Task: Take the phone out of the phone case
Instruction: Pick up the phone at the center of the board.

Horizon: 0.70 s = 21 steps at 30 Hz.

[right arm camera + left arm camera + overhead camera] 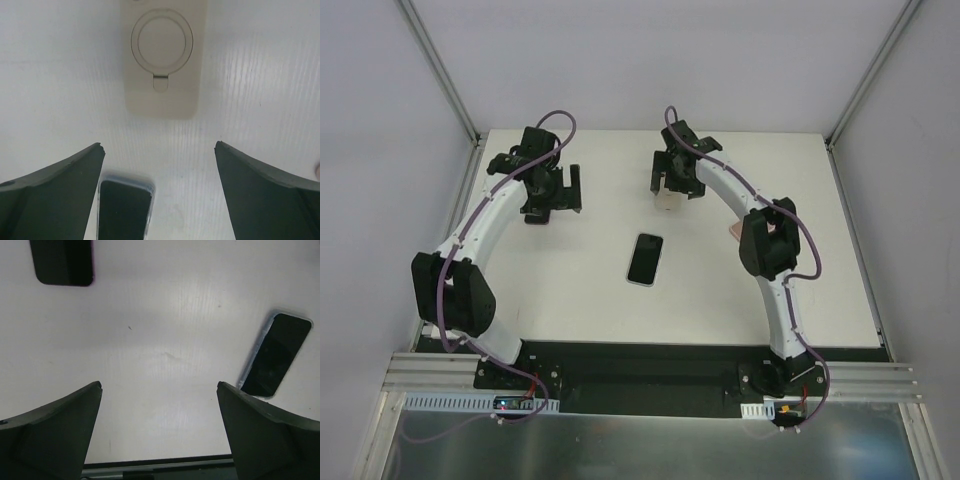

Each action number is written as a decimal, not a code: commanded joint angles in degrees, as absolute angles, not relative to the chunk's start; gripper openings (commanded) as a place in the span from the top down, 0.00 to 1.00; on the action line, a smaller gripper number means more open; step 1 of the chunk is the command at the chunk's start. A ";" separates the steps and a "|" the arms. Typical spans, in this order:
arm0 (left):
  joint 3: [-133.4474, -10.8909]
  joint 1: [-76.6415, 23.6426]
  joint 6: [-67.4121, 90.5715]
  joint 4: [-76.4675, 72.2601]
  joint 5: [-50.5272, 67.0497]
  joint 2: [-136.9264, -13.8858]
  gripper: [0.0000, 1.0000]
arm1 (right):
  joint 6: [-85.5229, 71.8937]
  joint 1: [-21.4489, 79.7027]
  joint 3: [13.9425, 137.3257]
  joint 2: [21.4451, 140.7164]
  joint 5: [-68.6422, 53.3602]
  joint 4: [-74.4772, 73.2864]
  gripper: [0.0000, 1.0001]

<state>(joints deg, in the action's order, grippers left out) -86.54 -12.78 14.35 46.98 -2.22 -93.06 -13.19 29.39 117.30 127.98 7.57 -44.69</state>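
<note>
The phone (645, 259) lies flat in the middle of the table, screen up and black, with a clear, light-edged phone case round its rim. It shows at the right of the left wrist view (277, 356) and at the bottom of the right wrist view (124, 212). My left gripper (558, 198) hangs open over bare table at the far left, well away from the phone (159, 384). My right gripper (678, 190) is open at the far middle, empty (159, 144), with the phone's top end just inside its left finger.
A beige case with a round ring holder (162, 55) lies just beyond the right gripper (668, 204). A dark flat object with a magenta edge (64, 262) lies near the left gripper. A small pink thing (732, 232) sits beside the right arm's elbow.
</note>
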 commanded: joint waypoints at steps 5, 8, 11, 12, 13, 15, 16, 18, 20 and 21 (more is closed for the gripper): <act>-78.84 -13.01 16.96 42.81 11.60 -85.69 0.02 | -16.35 28.74 133.67 138.77 12.40 -51.77 0.04; -77.87 -13.01 17.31 42.45 12.22 -85.52 0.03 | -15.91 28.92 137.11 141.67 11.34 -52.73 0.04; -76.91 -13.01 17.40 41.93 12.66 -84.91 0.03 | -15.30 29.18 137.37 143.26 11.16 -52.21 0.04; -76.56 -13.01 17.40 41.66 12.57 -84.82 0.02 | -15.12 29.27 137.63 143.70 11.16 -52.29 0.04; -76.47 -13.01 17.32 41.66 12.57 -84.64 0.02 | -15.12 29.27 137.90 144.66 11.16 -52.38 0.04; -76.38 -13.01 17.05 41.57 12.66 -84.55 0.02 | -15.12 29.18 138.43 145.37 11.34 -52.47 0.04; -76.38 -13.01 17.05 41.57 12.83 -84.55 0.02 | -15.20 29.27 138.51 145.81 11.60 -52.47 0.04; -76.29 -13.01 16.88 41.57 13.18 -84.46 0.02 | -14.86 29.27 138.78 146.07 11.78 -52.30 0.04; -76.29 -13.01 16.70 41.57 13.27 -84.38 0.02 | -14.15 29.44 139.22 146.78 12.91 -52.73 0.04; -76.38 -13.01 16.61 41.40 13.18 -84.37 0.02 | -13.11 29.70 139.83 147.04 14.40 -53.52 0.04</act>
